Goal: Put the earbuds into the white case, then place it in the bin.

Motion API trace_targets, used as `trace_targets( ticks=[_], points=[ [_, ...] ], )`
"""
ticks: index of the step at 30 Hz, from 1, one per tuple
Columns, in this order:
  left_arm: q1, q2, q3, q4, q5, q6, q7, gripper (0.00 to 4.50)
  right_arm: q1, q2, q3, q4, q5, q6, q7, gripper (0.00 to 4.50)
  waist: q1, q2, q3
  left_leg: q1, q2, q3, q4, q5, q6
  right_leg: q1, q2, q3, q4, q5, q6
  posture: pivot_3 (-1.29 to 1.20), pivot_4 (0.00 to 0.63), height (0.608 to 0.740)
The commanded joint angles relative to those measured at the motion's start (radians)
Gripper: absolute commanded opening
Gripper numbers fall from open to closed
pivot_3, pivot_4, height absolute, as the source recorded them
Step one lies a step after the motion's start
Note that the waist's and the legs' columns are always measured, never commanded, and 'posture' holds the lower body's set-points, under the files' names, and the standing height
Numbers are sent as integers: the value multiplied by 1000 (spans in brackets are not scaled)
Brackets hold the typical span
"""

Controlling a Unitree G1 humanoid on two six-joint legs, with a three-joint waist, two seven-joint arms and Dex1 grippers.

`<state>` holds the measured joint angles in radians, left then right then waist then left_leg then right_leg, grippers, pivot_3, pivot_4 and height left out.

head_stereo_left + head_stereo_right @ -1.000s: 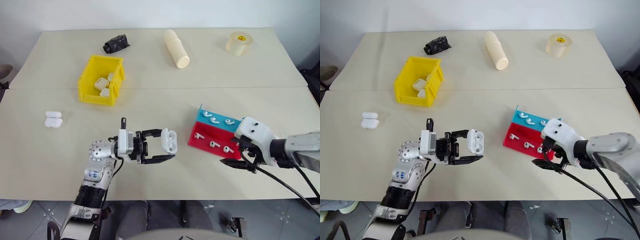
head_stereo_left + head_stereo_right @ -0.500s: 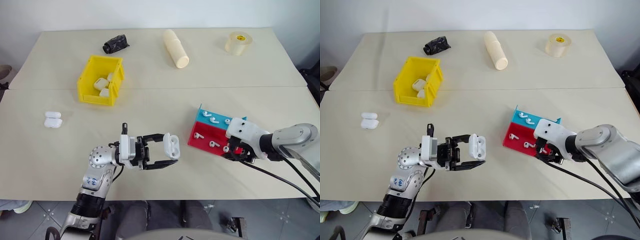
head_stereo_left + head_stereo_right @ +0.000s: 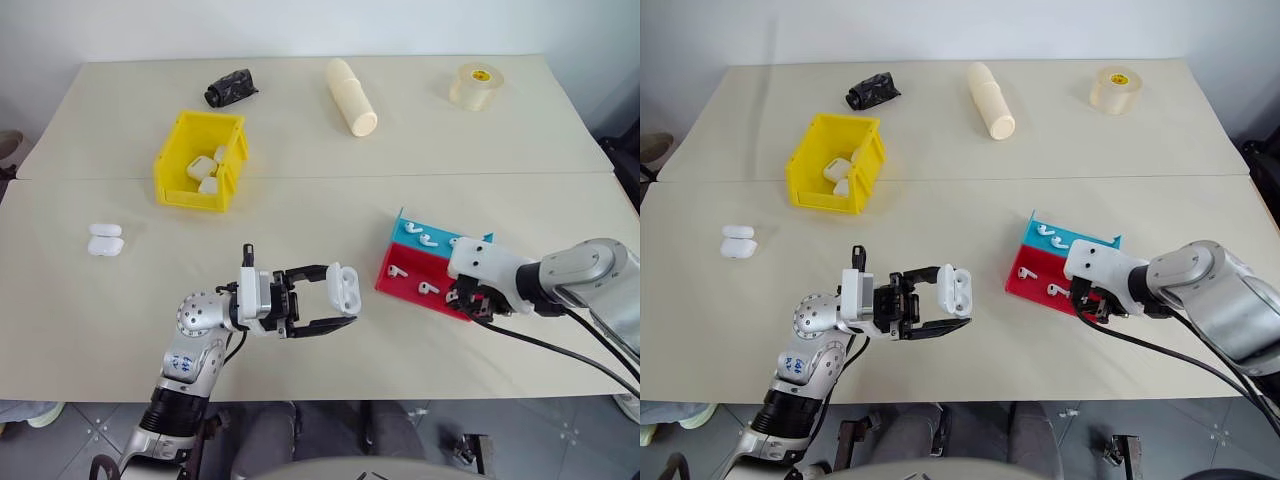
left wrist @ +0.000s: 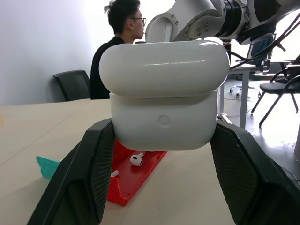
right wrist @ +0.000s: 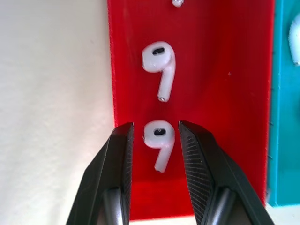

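Observation:
My left gripper (image 3: pixel 339 296) is shut on the white case (image 3: pixel 343 285), holding it above the table's front middle with its lid open (image 4: pixel 164 98). Several earbuds lie on a red tray (image 3: pixel 405 283) and a teal tray (image 3: pixel 412 230) to the right. My right gripper (image 3: pixel 466 300) points down over the red tray's near right end. In the right wrist view its fingers (image 5: pixel 123 154) stand narrowly on either side of one earbud (image 5: pixel 159 137), with small gaps showing. Another earbud (image 5: pixel 160 63) lies just beyond. The yellow bin (image 3: pixel 176 160) stands at the far left with white cases inside.
One open white case lies at the left. A cream cylinder (image 3: pixel 352 97), a tape roll (image 3: pixel 476 86) and a black object (image 3: pixel 231 87) sit along the far edge. A seated person (image 4: pixel 117 42) shows behind the table in the left wrist view.
My right gripper has swung in from beside the red tray to over its near right end, and its fingers have narrowed around an earbud. The left gripper keeps the case in place.

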<state>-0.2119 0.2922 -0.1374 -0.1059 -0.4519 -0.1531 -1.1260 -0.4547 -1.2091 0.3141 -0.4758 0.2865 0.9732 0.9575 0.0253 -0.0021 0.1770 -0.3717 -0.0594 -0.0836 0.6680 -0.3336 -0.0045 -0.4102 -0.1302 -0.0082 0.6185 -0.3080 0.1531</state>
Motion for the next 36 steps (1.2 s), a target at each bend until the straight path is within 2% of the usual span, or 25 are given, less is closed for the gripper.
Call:
trace_targets(
  ticks=[1, 19, 22, 23, 27, 33, 36],
  points=[
    [6, 6, 1, -43, -16, -3, 8, 2727, -13, -18, 18, -1, -45, -28, 27, 1552, 0, 0, 0, 0, 0, 0, 0, 0, 0, 0, 0, 0, 0, 0, 0, 0, 150, 740],
    [7, 7, 4, -50, -17, 1, 12, 2727, -5, 37, 35, 20, -118, -32, 55, 1552, -1, 0, 0, 0, 0, 0, 0, 0, 0, 0, 0, 0, 0, 0, 0, 0, 150, 740],
    [5, 8, 4, -49, -16, 1, 12, 2727, 1, 40, 35, 22, -125, -36, 61, 962, -1, 0, 0, 0, 0, 0, 0, 0, 0, 0, 0, 0, 0, 0, 0, 0, 150, 740],
    [5, 9, 4, -49, -16, 1, 12, 2727, 1, 42, 35, 23, -127, -36, 62, 633, -1, 0, 0, 0, 0, 0, 0, 0, 0, 0, 0, 0, 0, 0, 0, 0, 150, 740],
    [6, 11, 6, -46, -18, -2, 10, 2727, -5, 58, 15, 18, -124, -31, 52, 519, -1, 0, 0, 0, 0, 0, 0, 0, 0, 0, 0, 0, 0, 0, 0, 0, 150, 740],
    [17, 29, 22, -42, -57, 17, -16, 2727, 20, 69, -130, -9, -53, -58, 54, 519, -1, 0, 0, 0, 0, 0, 0, 0, 0, 0, 0, 0, 0, 0, 0, 0, 150, 740],
    [9, 38, 34, -33, -78, 28, -24, 2727, 106, 128, -306, -20, 52, -233, 114, 519, 1, 0, 0, 0, 0, 0, -1, 0, 0, 0, 0, 0, 0, 0, 0, 0, 150, 740]
  ],
)
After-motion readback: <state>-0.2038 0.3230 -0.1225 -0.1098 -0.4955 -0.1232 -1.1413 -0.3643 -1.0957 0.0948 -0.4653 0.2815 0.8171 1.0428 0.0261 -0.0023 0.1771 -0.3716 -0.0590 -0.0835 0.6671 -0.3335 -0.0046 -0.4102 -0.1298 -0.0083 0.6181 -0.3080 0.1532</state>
